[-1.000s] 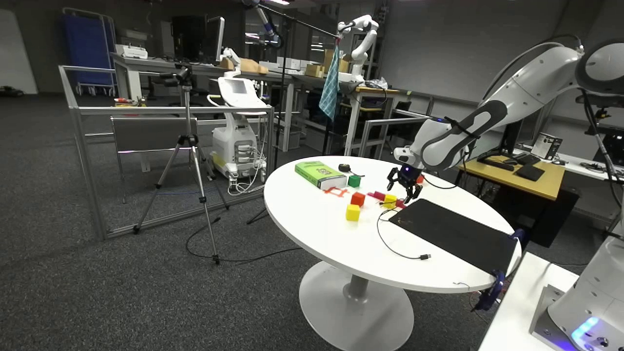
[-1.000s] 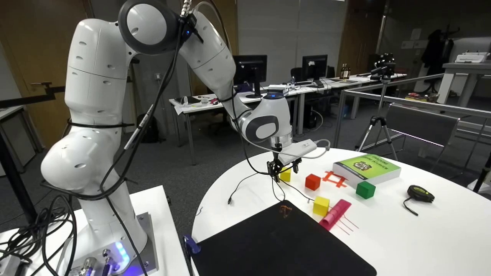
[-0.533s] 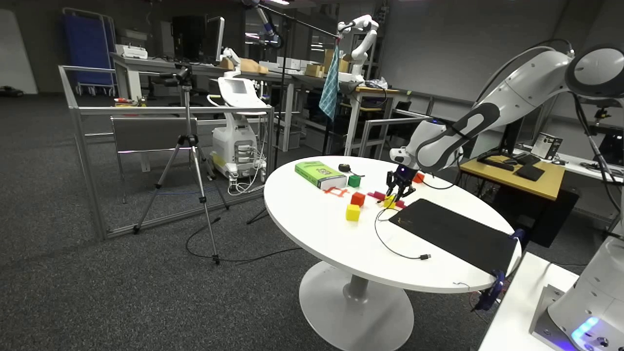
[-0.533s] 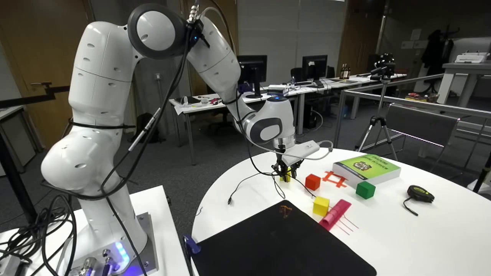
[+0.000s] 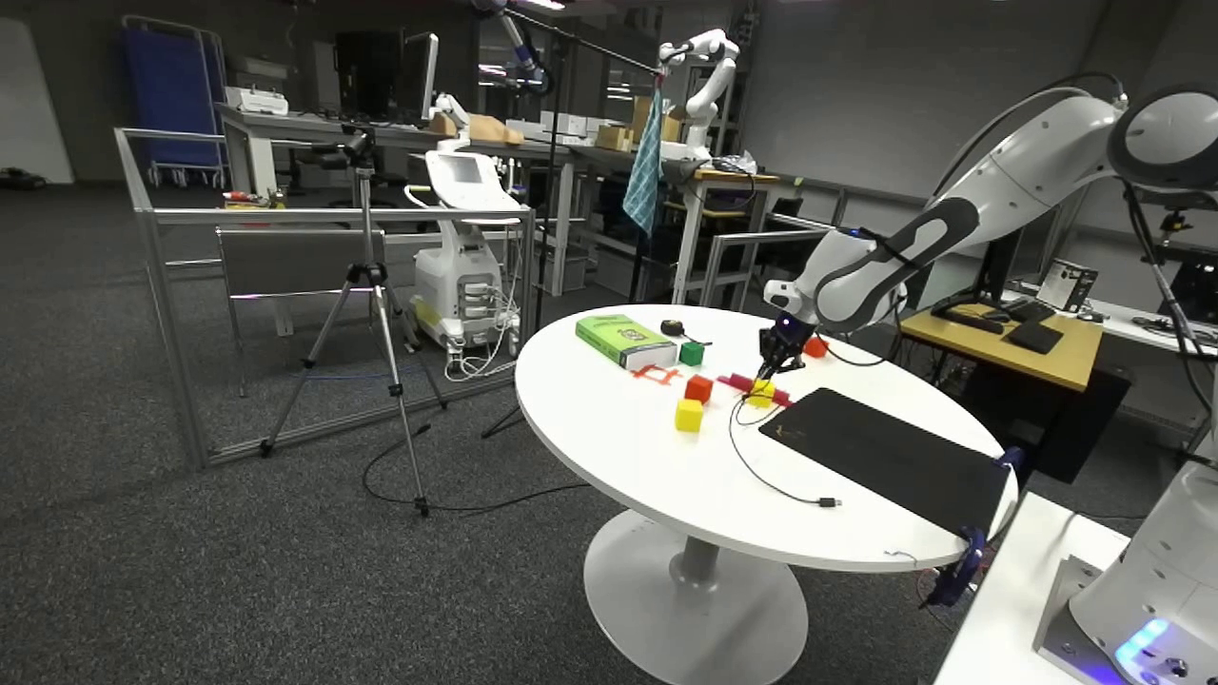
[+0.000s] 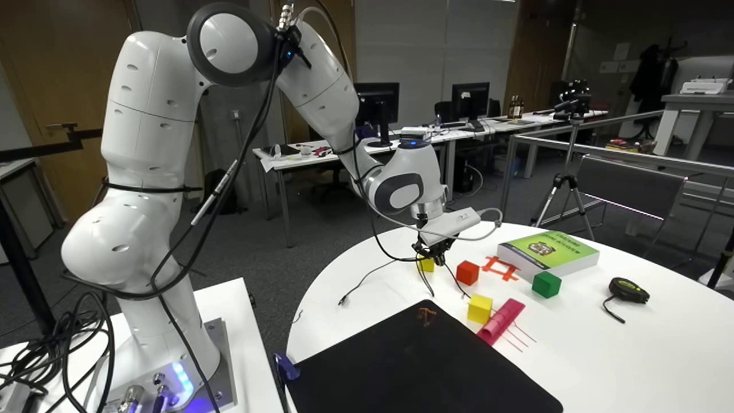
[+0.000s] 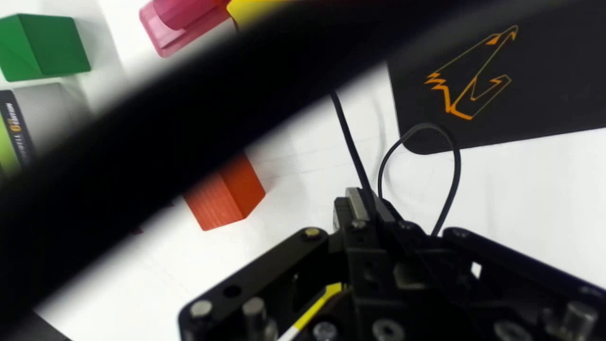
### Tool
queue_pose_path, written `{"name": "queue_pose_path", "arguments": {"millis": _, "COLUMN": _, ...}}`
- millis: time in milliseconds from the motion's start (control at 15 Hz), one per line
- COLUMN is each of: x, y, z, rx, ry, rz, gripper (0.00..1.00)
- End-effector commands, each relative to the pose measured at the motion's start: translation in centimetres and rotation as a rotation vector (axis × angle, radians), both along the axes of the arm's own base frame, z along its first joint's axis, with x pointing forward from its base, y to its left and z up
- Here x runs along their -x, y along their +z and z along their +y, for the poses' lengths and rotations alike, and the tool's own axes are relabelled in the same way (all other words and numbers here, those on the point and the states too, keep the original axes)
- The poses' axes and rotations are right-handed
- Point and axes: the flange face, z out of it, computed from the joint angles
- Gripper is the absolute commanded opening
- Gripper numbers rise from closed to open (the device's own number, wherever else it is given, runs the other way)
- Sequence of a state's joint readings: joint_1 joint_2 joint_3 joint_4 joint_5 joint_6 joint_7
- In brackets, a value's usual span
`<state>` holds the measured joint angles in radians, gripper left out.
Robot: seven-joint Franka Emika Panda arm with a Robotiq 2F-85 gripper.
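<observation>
The gripper is clenched on the black cable, which lies pinched between its 2 jaws, with a loop showing to their right over the black mat's corner in the wrist view.

Book lying flat on the table, cover upward; green cube just beside it; tape measure near both. Background: tripod standing on the floor, cloth hanging from a bar.
</observation>
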<state>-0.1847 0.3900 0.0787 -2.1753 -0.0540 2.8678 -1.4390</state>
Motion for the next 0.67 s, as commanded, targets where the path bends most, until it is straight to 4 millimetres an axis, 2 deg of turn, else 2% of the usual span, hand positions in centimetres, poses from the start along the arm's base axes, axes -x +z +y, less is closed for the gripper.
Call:
{"name": "queue_pose_path", "arguments": {"millis": 0, "x": 2.0, "y": 3.7, "z": -0.9, "rx": -0.026, "ry": -0.117, "rz": -0.095, "gripper": 0.01}}
{"name": "queue_pose_path", "arguments": {"millis": 400, "x": 5.0, "y": 8.4, "z": -1.8, "rx": -0.090, "ry": -0.303, "rz": -0.254, "gripper": 0.01}}
{"name": "queue_pose_path", "arguments": {"millis": 600, "x": 7.3, "y": 10.2, "z": -3.3, "rx": -0.111, "ry": -0.414, "rz": -0.365, "gripper": 0.01}}
